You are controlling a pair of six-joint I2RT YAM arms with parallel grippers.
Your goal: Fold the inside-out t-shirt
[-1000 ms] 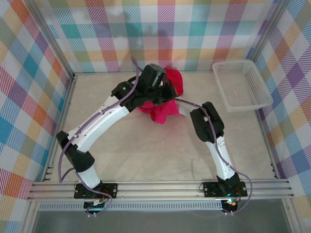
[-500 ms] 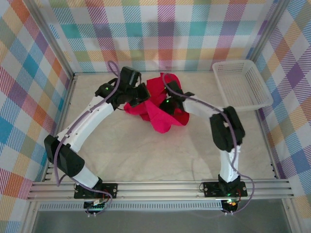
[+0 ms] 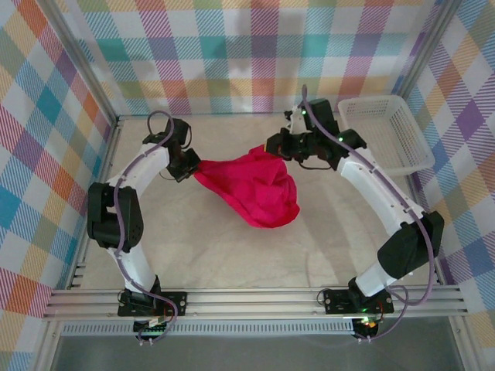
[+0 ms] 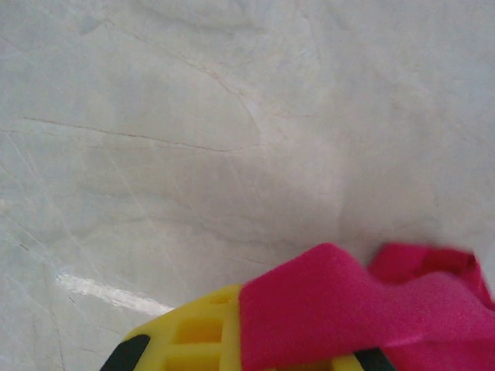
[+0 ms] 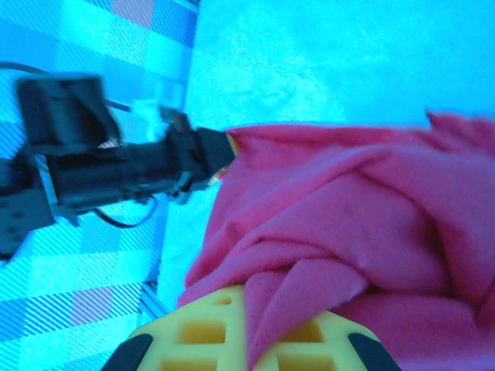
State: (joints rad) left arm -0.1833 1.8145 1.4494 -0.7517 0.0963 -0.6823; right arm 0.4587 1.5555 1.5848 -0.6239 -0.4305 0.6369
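Left gripper (image 3: 190, 165): jaws closed tight on the left tip of the bright red, wrinkly fabric t-shirt (image 3: 255, 189). In the left wrist view a band of the red cloth lies across the yellow finger (image 4: 197, 336) at the bottom edge.

Right gripper (image 3: 277, 147): also clamped shut on cloth, holding the shirt's upper right edge. In its wrist view the fabric bunches over the yellow finger (image 5: 209, 332) at the bottom. The other claw grips the far tip at left of centre.

Shirt position: centre of the overhead frame, strung between the two claws. Its top edge is fairly taut and the body sags in a rounded mass toward the lower middle. I cannot tell whether the low part rests on the pale beige table (image 3: 232, 255) or hangs just above it. I cannot tell which seams I hold, and I see no tag.

Step in hand, my judgement: spreading the garment before any fold. No fold is made yet, so the task is early.

Next move calls for both arms to lower together, keeping tension, and to drag the body flat without twisting it. Risk: a thin pinch slipping under the pull.

Containers: white plastic mesh basket (image 3: 363, 158), upper right of the overhead frame, well apart from the shirt. I see nothing in it.
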